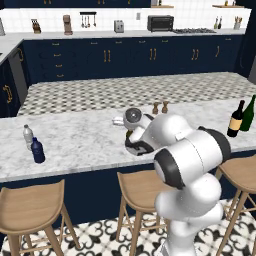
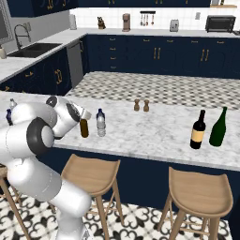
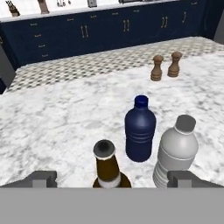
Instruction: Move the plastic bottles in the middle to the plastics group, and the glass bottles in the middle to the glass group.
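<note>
In the hand view my gripper (image 3: 113, 179) stands open, its jaws wide apart on either side of the slim amber glass bottle (image 3: 105, 168), whose neck rises between them untouched. Just beyond stand the navy plastic bottle (image 3: 140, 129) and the clear grey plastic bottle (image 3: 177, 151). From the right base view the gripper (image 2: 86, 114) hangs over the amber bottle (image 2: 84, 128), beside the clear bottle (image 2: 101, 125). The plastics group, a clear bottle (image 1: 28, 136) and a navy one (image 1: 37, 150), stands far left. The glass group, a dark bottle (image 1: 235, 120) and a green one (image 1: 247, 114), stands far right.
Two wooden pepper mills (image 3: 156, 68) (image 3: 175, 64) stand behind the middle bottles on the marble island counter (image 1: 80, 140). Wooden stools (image 1: 30, 205) (image 2: 199, 192) line the near edge. My own arm (image 1: 185, 155) hides the middle bottles in the left base view.
</note>
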